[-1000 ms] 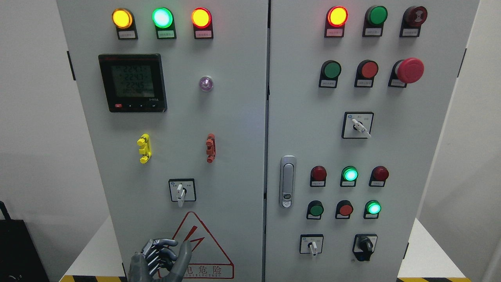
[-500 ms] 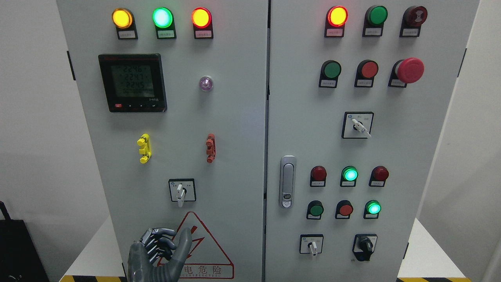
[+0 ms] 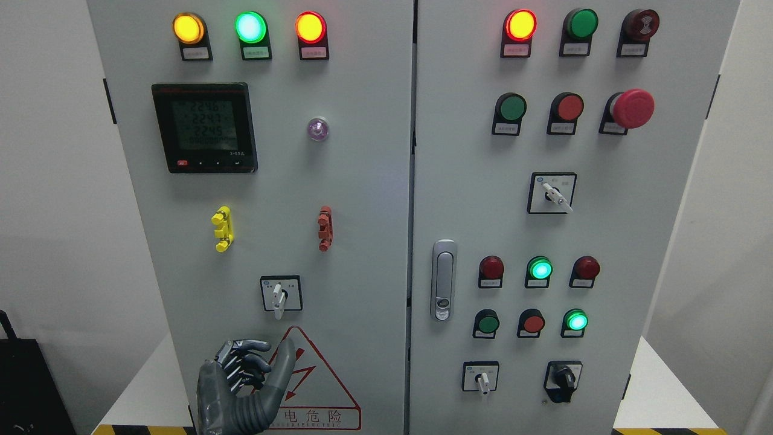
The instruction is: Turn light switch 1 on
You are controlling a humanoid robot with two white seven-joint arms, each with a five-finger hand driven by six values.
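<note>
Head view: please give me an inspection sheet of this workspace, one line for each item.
Surface: grey two-door cabinet, doors closed.
Job's things: selector switch on left door, lever pointing down, untouched.
Clutter: nothing seen.
Hands: left hand below the switch over the warning triangle, fingers curled, thumb raised, holding nothing; right hand not in view.
Cables: nothing seen.
Surroundings: white walls; meter display lit; red mushroom button on right door.

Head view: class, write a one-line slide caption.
Left hand with curled fingers, in front of the warning triangle, below the rotary switch on the control cabinet.
</note>
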